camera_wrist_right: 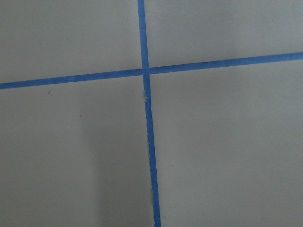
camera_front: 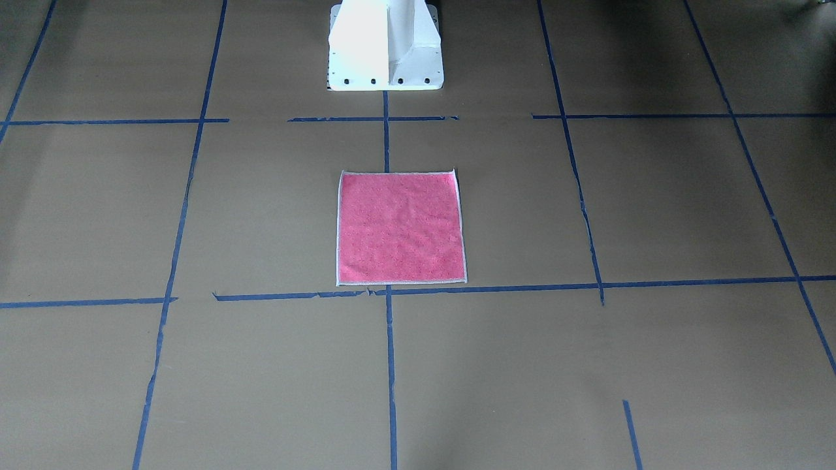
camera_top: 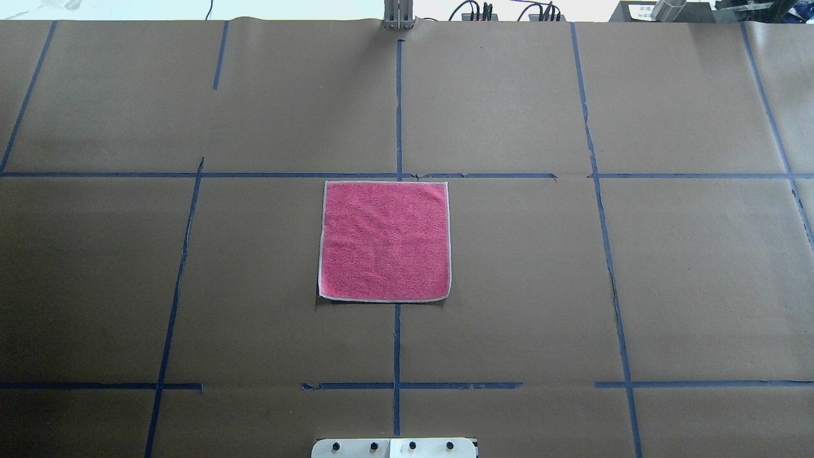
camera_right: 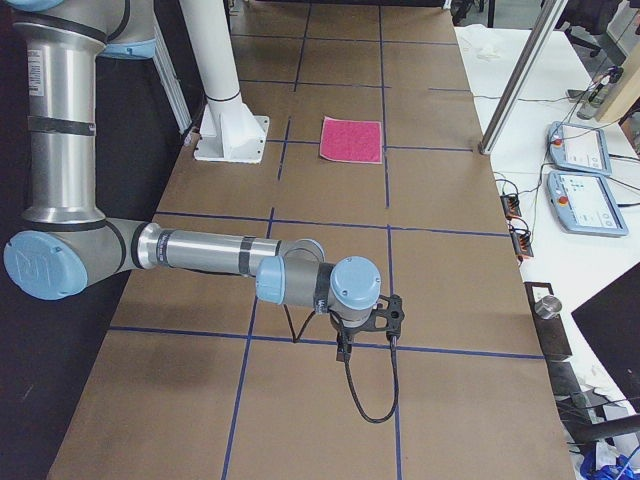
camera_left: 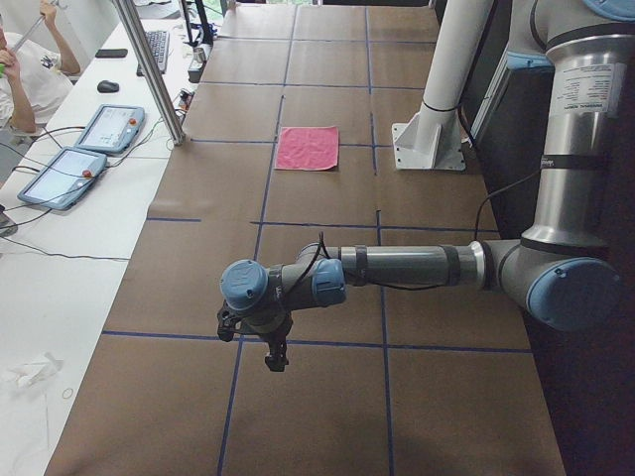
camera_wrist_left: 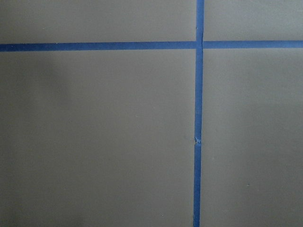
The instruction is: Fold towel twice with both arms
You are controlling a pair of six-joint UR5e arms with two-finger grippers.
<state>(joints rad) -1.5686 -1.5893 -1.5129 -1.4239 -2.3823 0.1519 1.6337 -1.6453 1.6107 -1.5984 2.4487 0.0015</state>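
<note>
The towel [camera_front: 400,228] lies flat and unfolded, pink face up with its pale border showing, in the middle of the brown paper-covered table [camera_top: 636,273]. It also shows in the overhead view [camera_top: 385,240], the left side view [camera_left: 308,148] and the right side view [camera_right: 352,139]. The left gripper [camera_left: 276,357] hangs over the table's left end, far from the towel. The right gripper [camera_right: 345,350] hangs over the right end, also far from it. Both show only in the side views, and both are open. The wrist views show only paper and blue tape.
The white pedestal base [camera_front: 385,46] stands just behind the towel on the robot's side. Blue tape lines [camera_top: 397,114] grid the paper. A metal post [camera_left: 149,69], tablets [camera_left: 107,129] and a seated person [camera_left: 25,69] are on the operators' side.
</note>
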